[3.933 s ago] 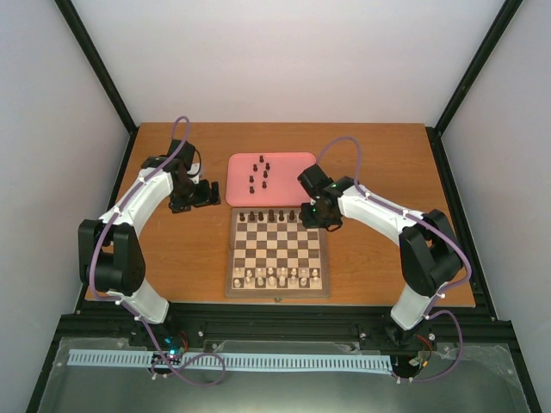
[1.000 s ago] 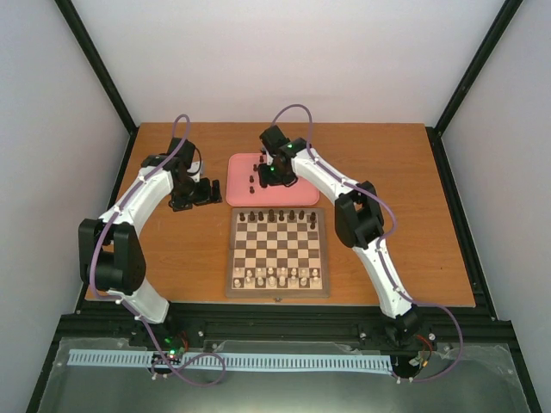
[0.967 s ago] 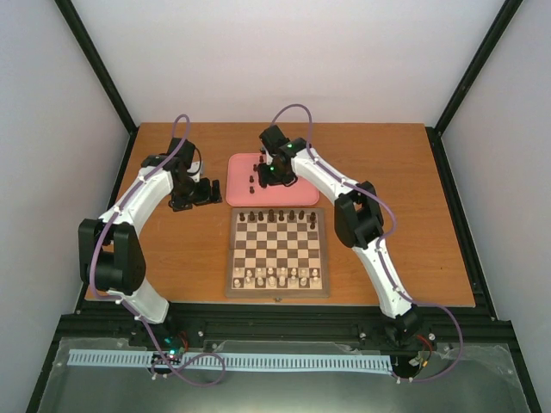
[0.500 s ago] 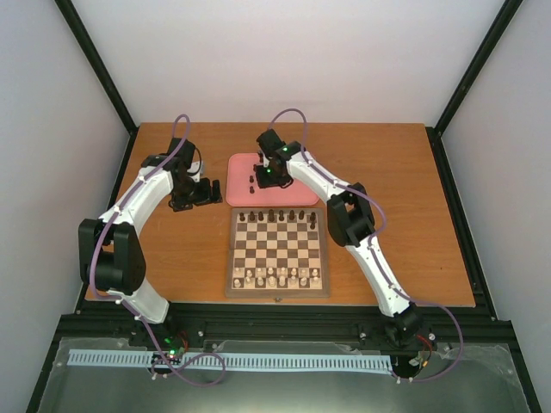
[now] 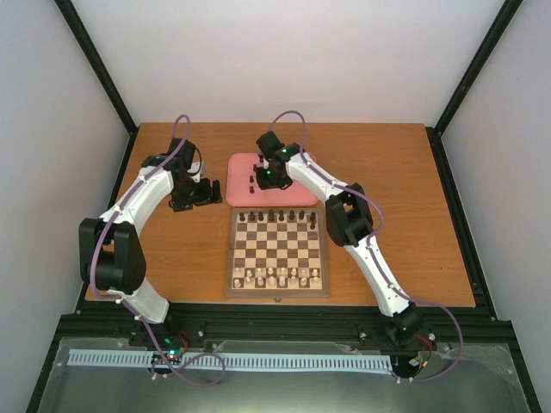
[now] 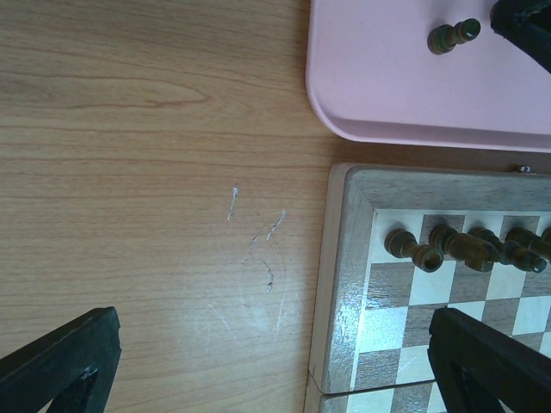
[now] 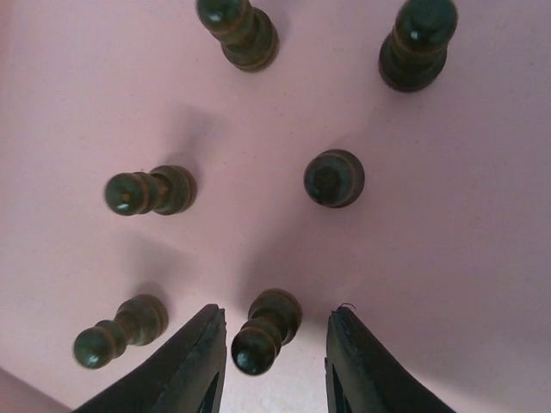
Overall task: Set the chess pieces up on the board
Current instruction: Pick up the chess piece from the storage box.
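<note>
The board [image 5: 232, 258] lies mid-table, with several dark chess pieces [image 5: 271, 215] along its far row and one more by its far right corner [image 5: 312, 223]. More dark pieces stand on the pink tray [image 5: 239, 191] behind it. My right gripper [image 5: 266, 177] hovers over that tray. In the right wrist view it [image 7: 277, 317] is open, with its jaws on either side of one dark pawn [image 7: 267, 329] and not touching it. Several other pawns [image 7: 334, 178] stand around it. My left gripper [image 5: 203, 193] is open and empty over bare table left of the board [image 6: 343, 284].
Pale cream pieces [image 5: 275, 275] fill the board's near rows. In the left wrist view the tray's corner [image 6: 379, 95] holds one dark pawn [image 6: 454, 36], and the board's far-row pieces [image 6: 430, 249] stand close to the tray edge.
My right arm has swung from the board's far right corner to over the pink tray, then eased slightly left and down around a pawn. The left arm has not moved.
</note>
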Robot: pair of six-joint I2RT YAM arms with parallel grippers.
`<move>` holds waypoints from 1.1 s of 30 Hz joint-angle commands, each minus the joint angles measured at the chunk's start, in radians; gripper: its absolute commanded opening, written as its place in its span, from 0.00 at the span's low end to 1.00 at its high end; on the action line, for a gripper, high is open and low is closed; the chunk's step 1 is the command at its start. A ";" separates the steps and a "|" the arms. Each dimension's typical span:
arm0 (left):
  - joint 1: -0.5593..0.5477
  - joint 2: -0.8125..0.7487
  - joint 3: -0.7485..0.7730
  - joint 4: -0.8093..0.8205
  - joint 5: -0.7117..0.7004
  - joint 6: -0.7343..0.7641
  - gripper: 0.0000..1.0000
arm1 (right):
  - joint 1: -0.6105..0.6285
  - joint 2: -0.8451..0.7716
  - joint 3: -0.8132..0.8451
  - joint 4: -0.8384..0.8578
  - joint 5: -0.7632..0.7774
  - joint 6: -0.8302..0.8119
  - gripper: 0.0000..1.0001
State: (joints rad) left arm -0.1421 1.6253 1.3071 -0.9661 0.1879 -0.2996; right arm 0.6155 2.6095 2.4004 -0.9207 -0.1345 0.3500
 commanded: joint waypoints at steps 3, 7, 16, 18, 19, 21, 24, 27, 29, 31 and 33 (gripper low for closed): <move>0.004 0.006 0.010 0.002 0.007 0.017 1.00 | -0.003 0.032 0.031 0.007 0.012 0.009 0.21; 0.004 0.007 0.011 0.003 0.008 0.016 1.00 | -0.002 0.035 0.031 0.015 0.013 0.007 0.17; 0.004 0.009 0.012 0.004 0.011 0.017 1.00 | -0.002 -0.010 0.027 -0.003 0.039 -0.010 0.05; 0.003 0.008 0.012 0.003 0.012 0.016 1.00 | -0.002 -0.041 0.023 -0.009 0.055 -0.024 0.05; 0.003 0.007 0.011 0.003 0.012 0.016 1.00 | -0.002 -0.066 0.017 -0.014 0.062 -0.031 0.05; 0.004 0.006 0.012 0.003 0.012 0.016 1.00 | -0.002 -0.111 0.006 -0.026 0.070 -0.047 0.05; 0.003 0.001 0.010 0.003 0.010 0.016 1.00 | -0.002 -0.186 -0.039 -0.051 0.079 -0.063 0.05; 0.003 -0.003 0.010 0.000 0.010 0.016 1.00 | -0.001 -0.288 -0.137 -0.061 0.101 -0.076 0.05; 0.004 -0.004 0.010 0.001 0.011 0.016 1.00 | 0.000 -0.361 -0.222 -0.063 0.119 -0.081 0.05; 0.004 -0.003 0.012 0.003 0.013 0.016 1.00 | 0.000 -0.438 -0.332 -0.067 0.132 -0.079 0.05; 0.003 0.000 0.016 0.000 0.014 0.016 1.00 | 0.001 -0.517 -0.439 -0.064 0.136 -0.067 0.05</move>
State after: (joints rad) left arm -0.1421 1.6279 1.3064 -0.9661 0.1886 -0.2993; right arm 0.6155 2.2089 2.1040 -0.9588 -0.0383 0.2890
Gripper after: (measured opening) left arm 0.997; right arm 0.103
